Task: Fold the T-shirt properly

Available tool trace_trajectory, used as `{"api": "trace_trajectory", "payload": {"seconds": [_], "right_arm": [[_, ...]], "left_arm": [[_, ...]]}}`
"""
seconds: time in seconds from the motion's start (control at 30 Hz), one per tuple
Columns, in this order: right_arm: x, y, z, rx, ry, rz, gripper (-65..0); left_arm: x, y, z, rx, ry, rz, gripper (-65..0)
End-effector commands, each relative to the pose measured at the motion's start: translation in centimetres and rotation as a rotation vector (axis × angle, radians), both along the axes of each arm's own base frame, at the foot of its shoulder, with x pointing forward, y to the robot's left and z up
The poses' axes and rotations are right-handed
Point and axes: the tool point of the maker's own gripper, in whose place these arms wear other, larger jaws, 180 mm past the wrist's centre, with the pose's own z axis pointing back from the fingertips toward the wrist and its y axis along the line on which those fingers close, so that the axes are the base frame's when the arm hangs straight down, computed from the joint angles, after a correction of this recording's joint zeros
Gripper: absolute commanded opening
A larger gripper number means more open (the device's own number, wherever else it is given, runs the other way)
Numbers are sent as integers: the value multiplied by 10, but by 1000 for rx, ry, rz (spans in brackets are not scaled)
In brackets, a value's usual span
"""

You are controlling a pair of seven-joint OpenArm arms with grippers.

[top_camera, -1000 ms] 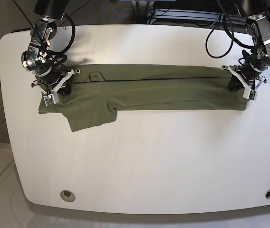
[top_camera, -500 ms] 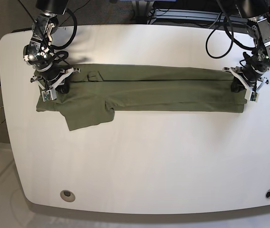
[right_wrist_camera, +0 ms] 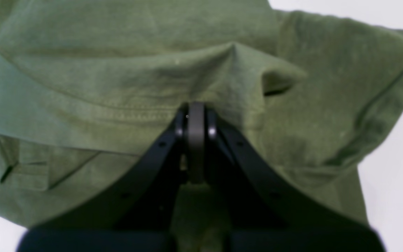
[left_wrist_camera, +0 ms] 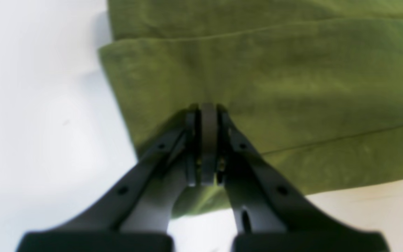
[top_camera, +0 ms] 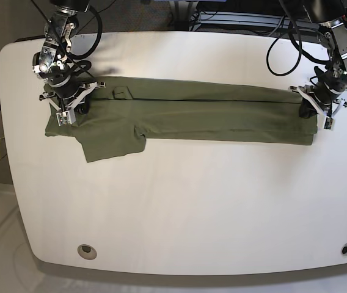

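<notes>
The T-shirt [top_camera: 210,115] lies on the white table [top_camera: 192,201] as a long green strip, folded along its length, near the far edge. One short sleeve [top_camera: 113,145] sticks out toward the front, close to the collar end. The left gripper [top_camera: 313,111] sits at the hem end of the strip, on the right side of the base view. Its jaws are pressed tight together on the cloth, and in its own wrist view the left gripper [left_wrist_camera: 208,115] has its tips sunk into a dent in the fabric. The right gripper [top_camera: 76,107] sits at the collar end. The right gripper [right_wrist_camera: 196,113] also has its jaws squeezed together on the shirt, with folds bunched up around the tips. The wrist pictures are blurry, so it is hard to say how many layers each one pinches; it may be only the top one. That is where things could go wrong. If one gripper holds just one layer, the layers underneath could stay behind when the arms pull or lift, and the neat fold would open up. If the two arms pull apart too hard, the cloth could slip out of a grip. If they move at different speeds, the strip could twist and end up crooked. The loose sleeve could also drag along the table and fold under in a messy way.
</notes>
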Motion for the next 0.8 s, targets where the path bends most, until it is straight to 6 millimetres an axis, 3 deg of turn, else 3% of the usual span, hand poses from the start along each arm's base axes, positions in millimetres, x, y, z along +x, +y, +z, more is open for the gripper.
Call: {"api": "trace_trajectory", "payload": {"seconds": [0.0, 0.13, 0.77], "right_arm": [[6, -3, 10, -22, -14, 5, -650], [9, -3, 16, -27, -31, 7, -650], [30, 8, 87, -93, -206, 34, -650]], "left_arm": [[12, 14, 26, 32, -76, 16, -650], [16, 11, 39, 48, -112, 5, -650], [23, -5, 88, 127, -237, -63, -650]]}}
